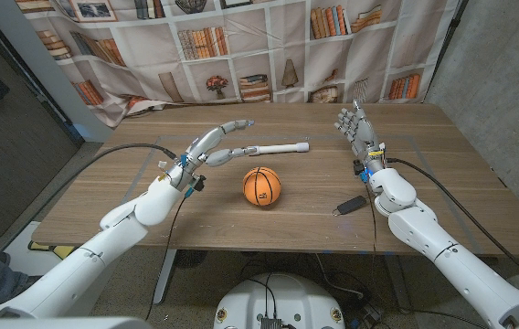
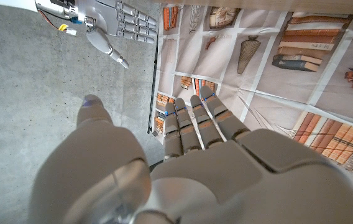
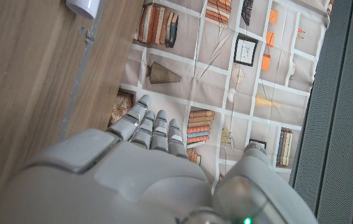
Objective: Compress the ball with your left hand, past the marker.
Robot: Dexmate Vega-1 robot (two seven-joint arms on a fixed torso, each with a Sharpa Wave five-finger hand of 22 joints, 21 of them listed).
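A small orange basketball (image 1: 261, 186) sits on the wooden table (image 1: 442, 174) near its middle. Just behind it lies a white marker (image 1: 276, 147), pointing left to right. My left hand (image 1: 216, 144) hovers open to the left of the ball, its fingers stretched toward the marker's left end and holding nothing. The left wrist view looks along the palm of that left hand (image 2: 195, 155), fingers straight. My right hand (image 1: 356, 128) stands upright and open at the right side of the table, fingers spread, away from the ball. It also appears as the right hand (image 2: 111, 25) across the table.
A small black device (image 1: 350, 206) lies on the table to the left of my right forearm. A bookshelf-print curtain (image 1: 269, 46) hangs behind the table. The white marker's tip (image 3: 83, 6) pokes into the right wrist view beside my right hand (image 3: 139, 168).
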